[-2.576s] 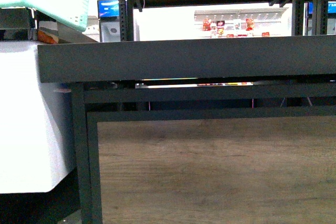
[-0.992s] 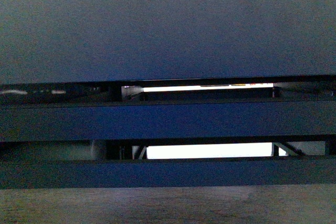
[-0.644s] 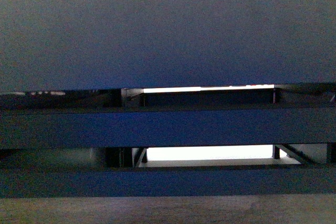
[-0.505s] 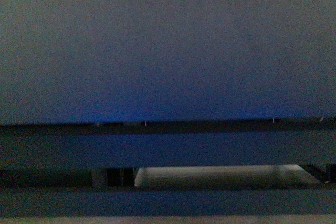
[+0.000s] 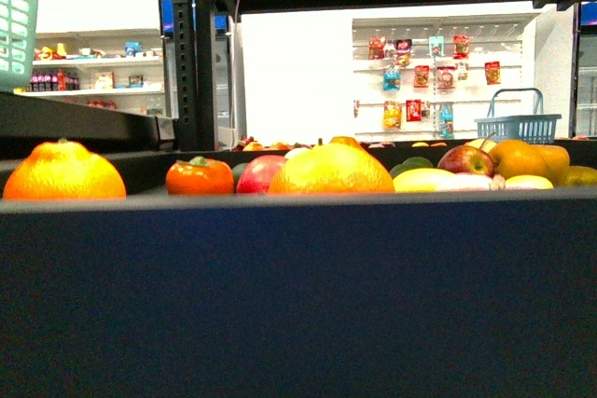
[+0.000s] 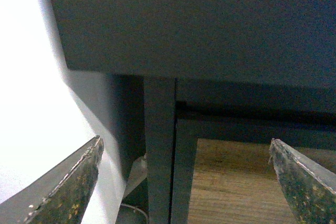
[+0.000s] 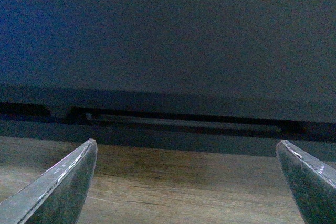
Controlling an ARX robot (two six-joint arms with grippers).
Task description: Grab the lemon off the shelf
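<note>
Nearest, find the left gripper and right gripper spread wide, holding nothing, low by the wood panel under the shelf. Over the rim, look just right of the big golden fruit for the lemon, probably that half-hidden pale yellow oval. Expect light, firm, waxy, apt to roll on the hidden tray; pinch across the narrow middle. Farther off, note lit store racks and a blue basket.
</note>
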